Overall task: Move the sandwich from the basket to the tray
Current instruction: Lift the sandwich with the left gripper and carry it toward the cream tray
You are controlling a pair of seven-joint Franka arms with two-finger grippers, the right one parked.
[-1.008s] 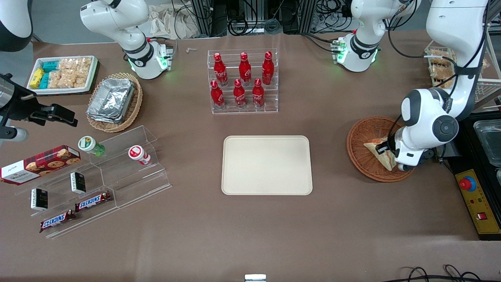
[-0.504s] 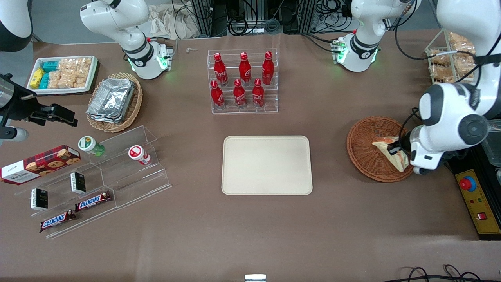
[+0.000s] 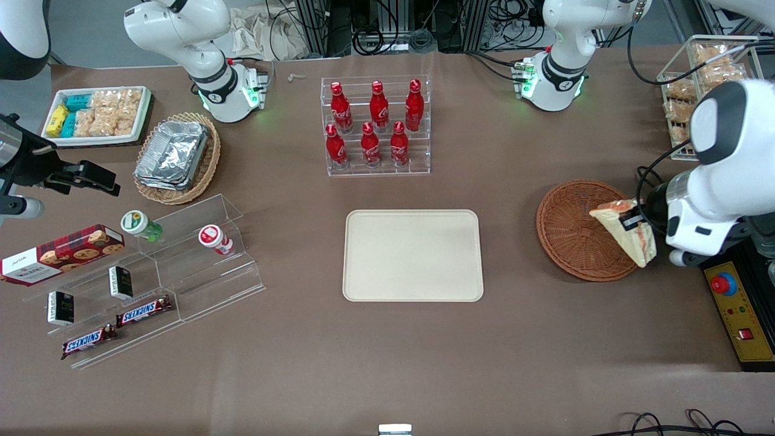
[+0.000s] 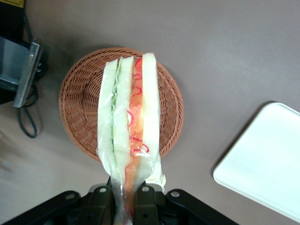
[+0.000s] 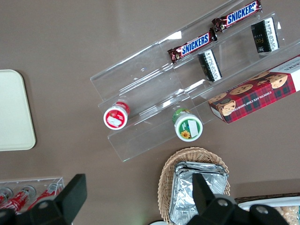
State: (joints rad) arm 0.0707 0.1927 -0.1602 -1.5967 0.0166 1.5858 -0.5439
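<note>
The sandwich [image 3: 626,233], a wrapped wedge of white bread with red and green layers [image 4: 129,117], hangs in the air above the basket's edge nearest the working arm's end of the table. My left gripper [image 3: 634,223] is shut on its wrapped end [image 4: 125,199]. The reddish-brown wicker basket [image 3: 572,233] lies below it with nothing inside [image 4: 79,101]. The cream-beige tray [image 3: 413,255] sits bare at the table's middle, toward the parked arm from the basket; its corner [image 4: 267,164] shows in the left wrist view.
A clear rack of red bottles [image 3: 375,124] stands farther from the front camera than the tray. A control box with a red button [image 3: 735,309] lies beside the basket at the working arm's end. Clear shelves of snacks [image 3: 139,278] and a foil-container basket [image 3: 177,156] sit toward the parked arm's end.
My left gripper has risen with the sandwich, lifting it out of the basket and drifting toward the working arm's end of the table. The basket stays put.
</note>
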